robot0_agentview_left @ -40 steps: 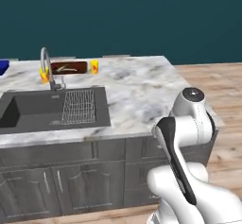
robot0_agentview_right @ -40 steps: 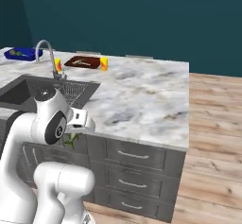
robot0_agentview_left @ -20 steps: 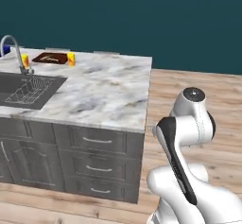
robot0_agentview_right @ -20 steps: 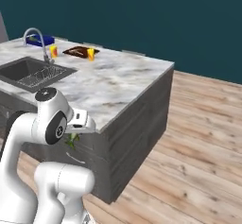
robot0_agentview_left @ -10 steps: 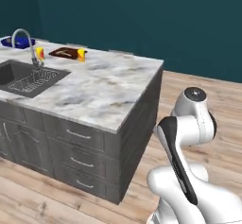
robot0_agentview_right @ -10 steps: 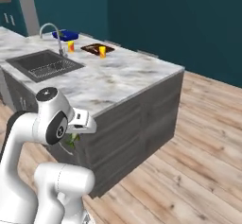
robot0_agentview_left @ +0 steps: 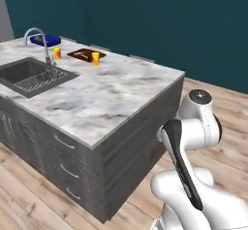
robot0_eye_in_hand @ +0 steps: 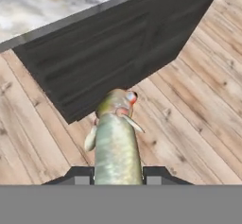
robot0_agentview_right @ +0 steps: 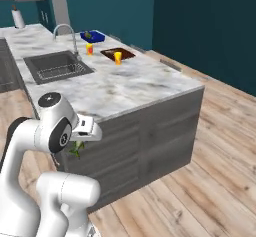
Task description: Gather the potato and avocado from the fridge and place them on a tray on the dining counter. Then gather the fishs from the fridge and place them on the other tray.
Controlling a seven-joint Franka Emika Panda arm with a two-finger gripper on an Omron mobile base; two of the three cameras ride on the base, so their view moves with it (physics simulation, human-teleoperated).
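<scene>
My gripper (robot0_eye_in_hand: pixel 118 176) is shut on a grey-green fish (robot0_eye_in_hand: pixel 116 138) that points away from the hand, over the wood floor beside the dining counter (robot0_eye_in_hand: pixel 42 5). From the right base, the fish (robot0_agentview_right: pixel 76 150) hangs below the hand, which is tucked close to the arm. On the far side of the dining counter (robot0_agentview_left: pixel 111 95) lie the blue tray (robot0_agentview_left: pixel 43 40) and the other tray (robot0_agentview_left: pixel 83 54), dark reddish-brown. Both are far from the gripper. Something small and dark lies in the blue tray (robot0_agentview_right: pixel 94 37); it is too small to name. The other tray (robot0_agentview_right: pixel 118 53) sits closer to me.
A sink (robot0_agentview_left: pixel 29 76) with a curved faucet (robot0_agentview_left: pixel 38 35) is set in the counter's left part. Two small orange cups (robot0_agentview_left: pixel 96 58) (robot0_agentview_left: pixel 57 53) stand by the trays. The counter's dark end panel (robot0_agentview_right: pixel 155 126) and corner face me, with wood floor (robot0_agentview_right: pixel 215 146) to the right.
The whole picture has shifted: the base has driven around the counter's end, so the corner now faces me. The arm stays tucked in, still holding the fish.
</scene>
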